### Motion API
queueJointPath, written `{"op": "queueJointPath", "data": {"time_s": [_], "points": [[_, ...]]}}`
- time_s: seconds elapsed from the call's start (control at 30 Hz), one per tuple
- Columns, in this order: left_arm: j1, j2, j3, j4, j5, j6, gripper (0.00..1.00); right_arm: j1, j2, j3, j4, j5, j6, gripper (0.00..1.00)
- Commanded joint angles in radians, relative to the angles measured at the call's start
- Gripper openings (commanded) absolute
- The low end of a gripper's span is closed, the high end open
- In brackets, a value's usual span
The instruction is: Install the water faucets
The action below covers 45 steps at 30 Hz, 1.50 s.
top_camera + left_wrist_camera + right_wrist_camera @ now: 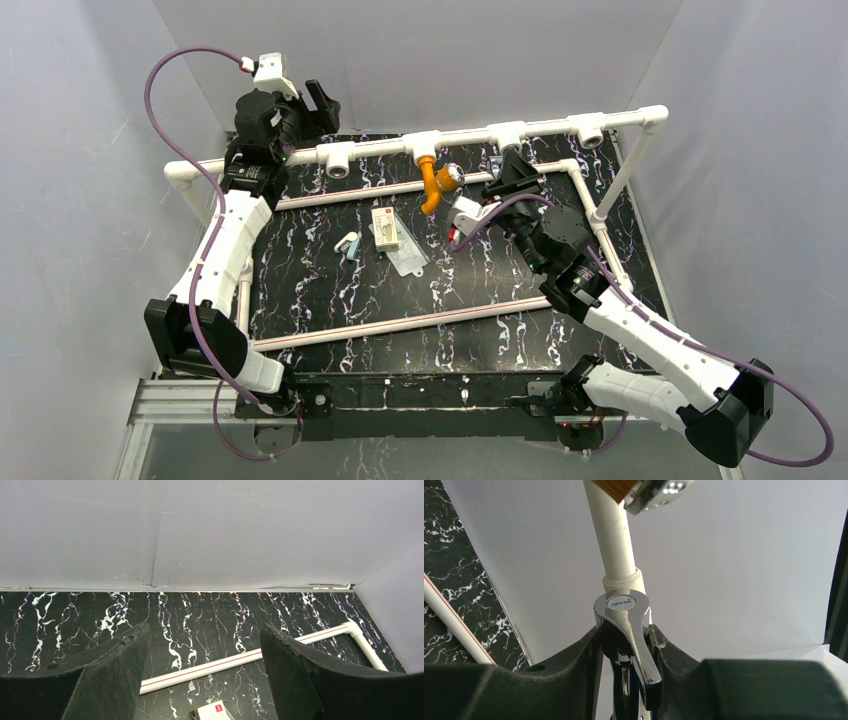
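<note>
Pipe (380, 149) runs white along the back of the table in the top view, and the orange faucet (433, 187) hangs from one of its sockets - it looks fitted. The right gripper (515, 178) sits just beside it. The left gripper (318, 100) is off at the far left, well apart. I can barely pick out the chrome faucet from up here. In the left wrist view the left gripper (205, 630) is wide open with nothing in it, only the dark table below. In the right wrist view the right gripper (626, 630) squeezes the chrome faucet (626, 625) from both sides, just under its lever. The pipe (611, 535) stands right behind it. This faucet is likely hard, heavy for its size and slippery - best held by the body, since the lever may swing.
</note>
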Motion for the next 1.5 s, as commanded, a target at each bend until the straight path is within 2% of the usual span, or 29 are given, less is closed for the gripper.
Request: {"op": "queueJointPath", "data": {"time_s": [0.0, 0.03, 0.27, 0.6, 0.77, 1.13, 1.47], "points": [[0.013, 0.120, -0.114, -0.273, -0.012, 0.002, 0.78, 0.005, 0.001, -0.007, 0.072, 0.045, 0.097, 0.06], [0.013, 0.120, -0.114, -0.272, -0.011, 0.002, 0.78, 0.005, 0.000, -0.005, 0.075, 0.047, 0.130, 0.01], [0.013, 0.119, -0.114, -0.272, -0.013, 0.002, 0.78, 0.005, -0.004, -0.001, 0.115, 0.049, 0.434, 0.01], [0.015, 0.120, -0.112, -0.272, -0.008, 0.001, 0.78, 0.005, 0.005, -0.009, 0.212, 0.157, 1.124, 0.01], [0.017, 0.116, -0.111, -0.272, -0.004, 0.000, 0.78, 0.005, 0.021, -0.008, 0.231, 0.225, 1.414, 0.01], [0.021, 0.120, -0.112, -0.271, 0.006, -0.005, 0.78, 0.005, -0.010, -0.002, 0.117, 0.367, 2.061, 0.01], [0.021, 0.113, -0.113, -0.270, 0.003, -0.005, 0.78, 0.004, -0.037, -0.053, 0.013, 0.333, 2.649, 0.01]]}}
